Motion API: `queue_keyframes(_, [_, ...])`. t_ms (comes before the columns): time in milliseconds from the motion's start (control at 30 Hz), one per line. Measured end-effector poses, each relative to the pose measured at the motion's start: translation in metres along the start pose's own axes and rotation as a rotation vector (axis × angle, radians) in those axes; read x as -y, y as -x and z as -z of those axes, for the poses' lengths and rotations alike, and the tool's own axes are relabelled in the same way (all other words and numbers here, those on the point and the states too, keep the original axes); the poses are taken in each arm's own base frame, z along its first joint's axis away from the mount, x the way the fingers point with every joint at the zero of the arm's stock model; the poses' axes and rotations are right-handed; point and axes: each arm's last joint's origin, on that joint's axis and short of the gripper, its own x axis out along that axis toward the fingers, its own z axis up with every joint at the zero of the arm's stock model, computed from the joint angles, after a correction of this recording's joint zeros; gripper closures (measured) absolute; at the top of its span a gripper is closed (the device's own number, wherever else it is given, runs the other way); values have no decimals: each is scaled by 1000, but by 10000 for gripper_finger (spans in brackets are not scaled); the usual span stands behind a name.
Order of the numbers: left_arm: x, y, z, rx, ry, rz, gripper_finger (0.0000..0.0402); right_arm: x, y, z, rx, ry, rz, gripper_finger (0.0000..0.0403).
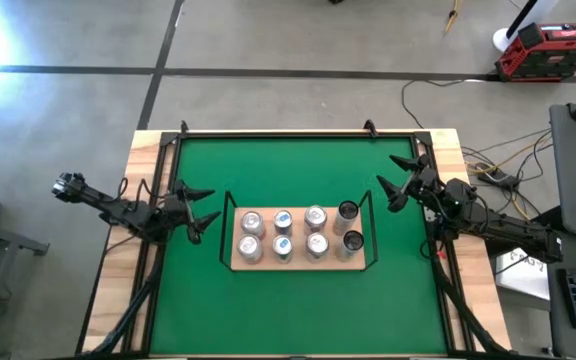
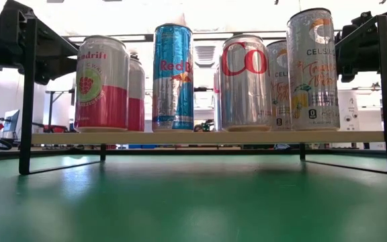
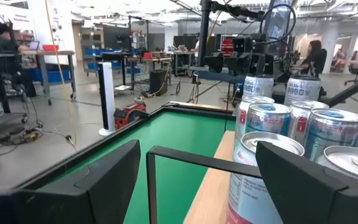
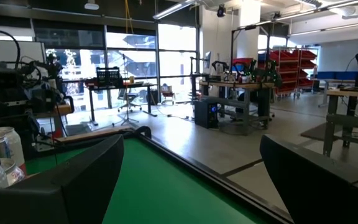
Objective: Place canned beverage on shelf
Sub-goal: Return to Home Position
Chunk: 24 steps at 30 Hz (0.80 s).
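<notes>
We count eight cans upright on the shelf, which sits between the hands. We see none on the bench. The left hand and right hand are spread wide and empty, each just beside a shelf end. We judge placement complete, with nothing outstanding.
</notes>
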Motion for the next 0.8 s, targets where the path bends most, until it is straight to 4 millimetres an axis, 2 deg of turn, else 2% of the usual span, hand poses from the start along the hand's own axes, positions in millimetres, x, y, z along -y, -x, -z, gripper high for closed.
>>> queue_keyframes(800, [1, -2, 1, -22, -22, -26, 98, 0, 0, 0, 0, 0, 0, 35])
